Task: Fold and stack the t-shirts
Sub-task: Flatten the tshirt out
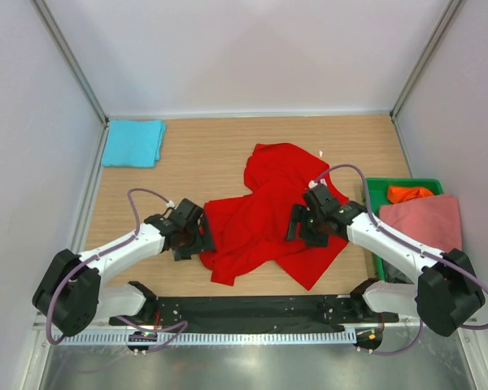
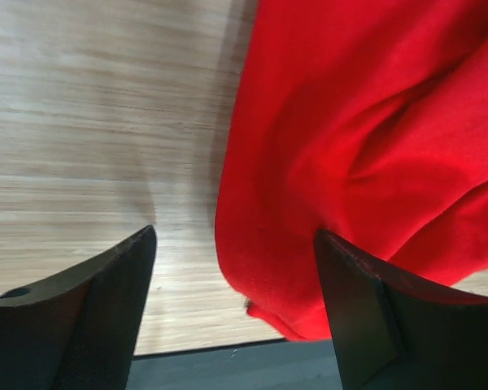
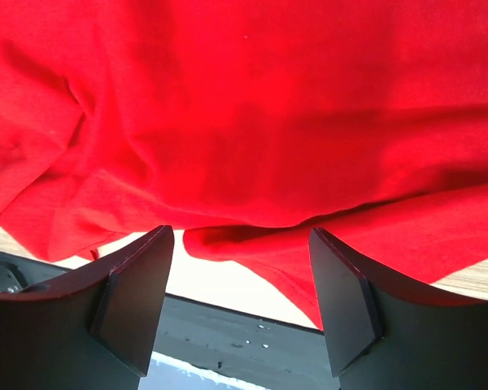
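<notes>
Top external view, crumpled red tee [image 1: 264,215] spread on table [image 1: 203,154], left gripper [image 1: 202,230] held open at its left edge, right gripper [image 1: 293,225] held open over it, blue tee [image 1: 132,143] folded far left.

The top camera looks down from the near edge over the whole table [image 1: 203,146]; both wrist cameras sit close, facing the red t-shirt [image 1: 260,219] all three share.

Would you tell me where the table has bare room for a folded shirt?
Bare wood lies between the turquoise t-shirt and the red t-shirt, and along the far edge up to the green crate. The middle is crowded: red cloth, left gripper, right gripper. The crate holds a salmon pink t-shirt and an orange t-shirt.
</notes>
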You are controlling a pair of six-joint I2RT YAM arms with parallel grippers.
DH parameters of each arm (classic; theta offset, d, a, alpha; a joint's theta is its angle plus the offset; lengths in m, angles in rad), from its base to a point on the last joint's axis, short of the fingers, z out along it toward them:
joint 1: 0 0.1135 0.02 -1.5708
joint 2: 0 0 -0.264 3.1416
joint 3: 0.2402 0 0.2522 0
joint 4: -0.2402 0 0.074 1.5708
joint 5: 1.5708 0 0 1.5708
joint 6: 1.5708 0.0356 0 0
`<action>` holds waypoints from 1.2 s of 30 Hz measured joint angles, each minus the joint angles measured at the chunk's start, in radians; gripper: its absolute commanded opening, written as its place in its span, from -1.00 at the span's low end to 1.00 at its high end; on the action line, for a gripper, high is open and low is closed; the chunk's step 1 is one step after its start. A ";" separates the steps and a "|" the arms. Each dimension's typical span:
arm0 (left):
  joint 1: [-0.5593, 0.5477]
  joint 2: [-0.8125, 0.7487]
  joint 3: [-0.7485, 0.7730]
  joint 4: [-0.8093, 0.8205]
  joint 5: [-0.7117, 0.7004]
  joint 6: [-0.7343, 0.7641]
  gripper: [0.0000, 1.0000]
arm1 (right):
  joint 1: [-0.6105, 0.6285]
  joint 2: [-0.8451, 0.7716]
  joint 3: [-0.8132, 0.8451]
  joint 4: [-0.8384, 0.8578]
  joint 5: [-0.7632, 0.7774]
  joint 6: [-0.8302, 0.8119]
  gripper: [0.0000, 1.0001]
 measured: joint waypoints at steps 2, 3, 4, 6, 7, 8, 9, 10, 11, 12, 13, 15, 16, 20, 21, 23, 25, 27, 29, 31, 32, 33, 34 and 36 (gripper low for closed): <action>0.000 0.000 -0.037 0.044 0.007 -0.040 0.16 | 0.000 0.000 -0.009 0.000 0.005 0.000 0.48; 0.000 0.000 -0.047 0.062 0.005 -0.049 0.01 | 0.000 -0.001 -0.013 0.001 0.007 0.000 0.47; 0.002 0.000 -0.052 0.081 0.005 -0.057 -0.31 | 0.000 -0.002 -0.018 0.002 0.010 0.000 0.47; 0.010 0.000 -0.047 0.119 -0.001 -0.062 -0.89 | 0.000 -0.005 -0.026 0.001 0.014 0.000 0.47; 0.014 0.001 -0.038 0.125 -0.007 -0.060 -1.00 | 0.000 -0.007 -0.029 0.001 0.016 0.001 0.47; 0.023 0.010 0.008 0.097 -0.033 -0.029 -1.00 | 0.000 -0.007 -0.033 0.001 0.018 0.001 0.48; 0.024 0.013 0.023 0.092 -0.042 -0.027 -1.00 | 0.000 -0.008 -0.035 0.000 0.019 0.001 0.48; 0.027 0.024 0.084 0.061 -0.070 0.004 -1.00 | 0.000 -0.009 -0.037 0.001 0.021 0.003 0.48; 0.029 0.033 0.147 0.040 -0.098 0.034 -1.00 | 0.000 -0.011 -0.039 0.000 0.023 0.005 0.48; 0.030 0.041 0.206 0.025 -0.122 0.058 -1.00 | 0.000 -0.013 -0.039 -0.001 0.025 0.008 0.47; 0.031 0.048 0.278 0.014 -0.150 0.092 -1.00 | 0.000 -0.013 -0.039 -0.001 0.027 0.010 0.48; 0.031 0.057 0.395 0.001 -0.202 0.147 -1.00 | 0.000 -0.013 -0.039 -0.001 0.032 0.015 0.48; 0.032 0.064 0.448 -0.008 -0.227 0.175 -1.00 | 0.000 -0.013 -0.039 -0.002 0.035 0.016 0.49; 0.036 0.161 0.644 -0.054 -0.308 0.288 0.00 | 0.000 -0.002 -0.035 -0.009 0.058 0.019 0.52; 0.039 0.200 0.682 -0.070 -0.318 0.297 0.27 | 0.000 0.009 -0.028 -0.018 0.066 0.019 0.52; 0.047 0.287 0.745 -0.105 -0.349 0.320 0.48 | 0.000 0.036 -0.011 -0.029 0.081 0.019 0.52; 0.051 0.330 0.743 -0.141 -0.374 0.337 0.73 | 0.000 0.060 0.007 -0.036 0.091 0.018 0.53; 0.053 0.324 0.703 -0.180 -0.394 0.346 0.69 | 0.000 0.069 0.011 -0.037 0.097 0.019 0.50; 0.053 0.290 0.668 -0.217 -0.414 0.357 0.64 | 0.000 0.068 0.011 -0.041 0.100 0.020 0.48; 0.054 0.228 0.640 -0.240 -0.423 0.372 0.54 | 0.000 0.068 0.010 -0.040 0.105 0.027 0.46; 0.057 0.194 0.630 -0.247 -0.420 0.378 0.54 | 0.000 0.068 0.009 -0.039 0.111 0.035 0.44; 0.061 0.162 0.622 -0.249 -0.409 0.383 0.62 | 0.000 0.068 0.006 -0.034 0.114 0.040 0.43; 0.068 0.127 0.611 -0.247 -0.393 0.388 0.73 | -0.001 0.068 0.000 -0.029 0.118 0.047 0.43; 0.082 0.064 0.579 -0.232 -0.357 0.398 0.84 | -0.008 0.068 -0.008 -0.026 0.122 0.057 0.43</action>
